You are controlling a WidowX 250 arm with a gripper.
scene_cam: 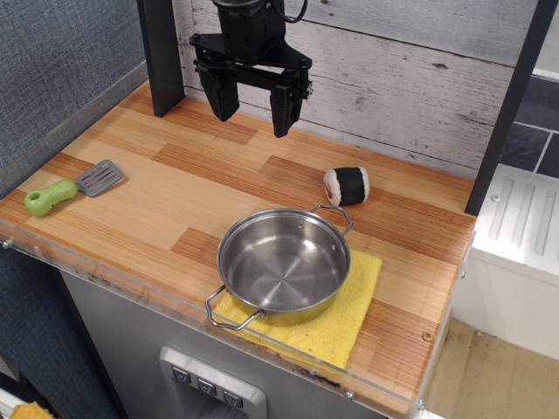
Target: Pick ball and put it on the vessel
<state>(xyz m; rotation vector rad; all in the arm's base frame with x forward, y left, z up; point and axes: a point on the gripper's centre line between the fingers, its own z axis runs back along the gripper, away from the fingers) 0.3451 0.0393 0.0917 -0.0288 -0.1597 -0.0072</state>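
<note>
— How will the ball [347,185] handle?

— I'd judge it light and a bit soft, a sushi-roll toy lying on its side on the tabletop [175,192], just beyond the steel pan [284,260]. I'd pinch it across the black band, where the sides look grippy rather than slick.

— And my claw [253,106]?

— Spread wide, holding nothing, hanging high over the back of the tabletop. The ball sits well apart from it, off to the camera's right and nearer the front.
</note>
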